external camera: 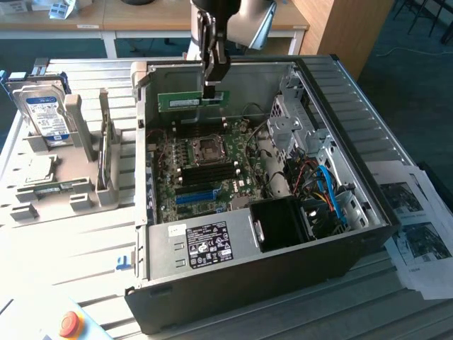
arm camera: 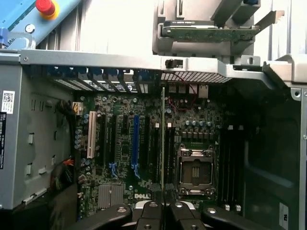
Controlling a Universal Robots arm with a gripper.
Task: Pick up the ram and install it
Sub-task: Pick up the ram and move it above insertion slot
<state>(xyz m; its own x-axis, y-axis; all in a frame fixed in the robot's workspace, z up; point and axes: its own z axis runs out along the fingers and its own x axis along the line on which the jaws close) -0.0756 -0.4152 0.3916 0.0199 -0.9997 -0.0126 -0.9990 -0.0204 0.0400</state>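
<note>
1 ram stick hangs level in the claw, which is clamped shut on its upper edge so the contact edge points down at the motherboard, just inside the far wall of the open case.

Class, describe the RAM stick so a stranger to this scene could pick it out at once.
Find the open computer case on the table. Above its motherboard, the gripper is shut on the ram, a narrow green stick with a pale label strip. Unlike the broad motherboard below and the silver hard drive at the exterior view's left, it hangs in the air.
</note>
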